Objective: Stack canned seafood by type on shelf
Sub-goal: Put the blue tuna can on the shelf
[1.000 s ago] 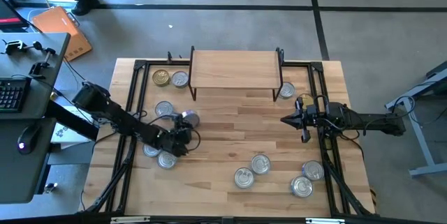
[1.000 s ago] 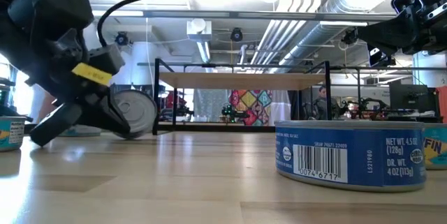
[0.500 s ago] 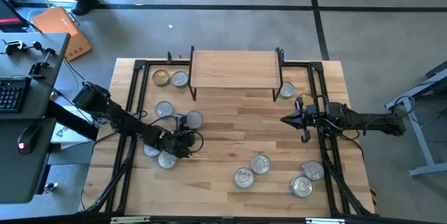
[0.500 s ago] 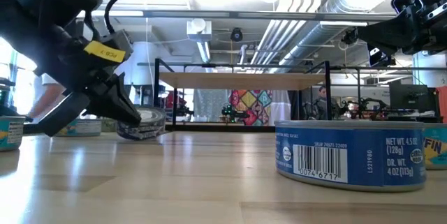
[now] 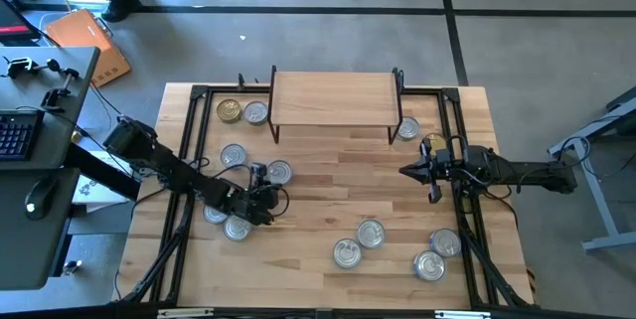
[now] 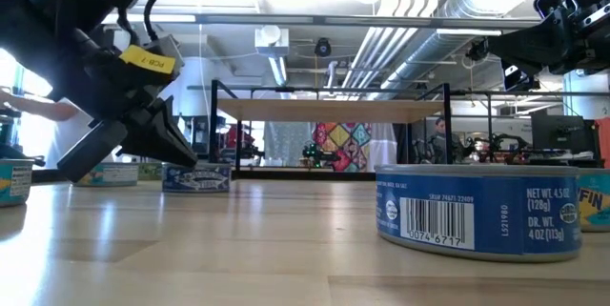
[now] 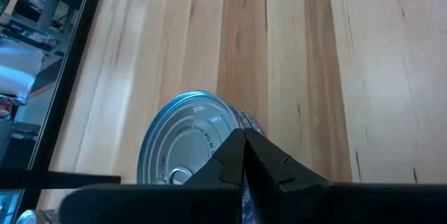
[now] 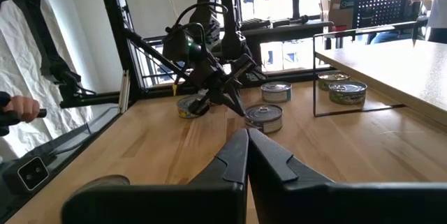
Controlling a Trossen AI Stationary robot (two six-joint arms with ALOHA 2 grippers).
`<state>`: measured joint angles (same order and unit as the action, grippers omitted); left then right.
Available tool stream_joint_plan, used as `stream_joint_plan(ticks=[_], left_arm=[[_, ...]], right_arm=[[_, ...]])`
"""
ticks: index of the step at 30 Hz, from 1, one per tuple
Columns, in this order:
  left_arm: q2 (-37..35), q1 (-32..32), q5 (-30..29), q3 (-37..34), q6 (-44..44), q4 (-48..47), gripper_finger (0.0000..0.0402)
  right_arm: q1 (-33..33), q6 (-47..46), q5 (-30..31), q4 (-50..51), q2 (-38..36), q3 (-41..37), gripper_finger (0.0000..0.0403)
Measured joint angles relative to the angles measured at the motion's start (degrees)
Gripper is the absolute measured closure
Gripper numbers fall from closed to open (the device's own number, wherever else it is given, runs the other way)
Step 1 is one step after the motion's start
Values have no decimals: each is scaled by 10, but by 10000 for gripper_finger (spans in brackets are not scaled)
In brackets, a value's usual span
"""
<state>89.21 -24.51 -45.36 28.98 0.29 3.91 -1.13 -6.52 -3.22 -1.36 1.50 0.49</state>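
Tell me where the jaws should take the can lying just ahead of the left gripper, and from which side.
Likely best from straight above, across its low round side wall. The can lies flat, lid up, on the tabletop, so only opposite points of the rim offer parallel faces. The left gripper, jaws shut, sits beside it; another can lies to its left, so close front-to-back.

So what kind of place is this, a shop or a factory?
Most likely a robotics lab or workshop. Exposed ducts and pipes run across the ceiling, a desk with a keyboard stands beside the wooden table, and two robot arms work among tins of seafood near a small test shelf.
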Motion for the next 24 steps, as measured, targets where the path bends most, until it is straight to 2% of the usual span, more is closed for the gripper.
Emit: stream_joint_plan(ticks=[5,12,16,20,24], left_arm=[[0,4,15,0,4,9,381],[0,18,24,0,9,50,293],[0,34,23,-6,10,52,258],[0,47,35,-31,18,70,251],[-1,50,47,-58,22,113,267]], right_arm=[[0,0,0,0,0,0,403],[0,0,0,0,0,0,403],[0,1,0,0,0,0,403],[0,1,0,0,0,0,403],[0,1,0,0,0,0,403]])
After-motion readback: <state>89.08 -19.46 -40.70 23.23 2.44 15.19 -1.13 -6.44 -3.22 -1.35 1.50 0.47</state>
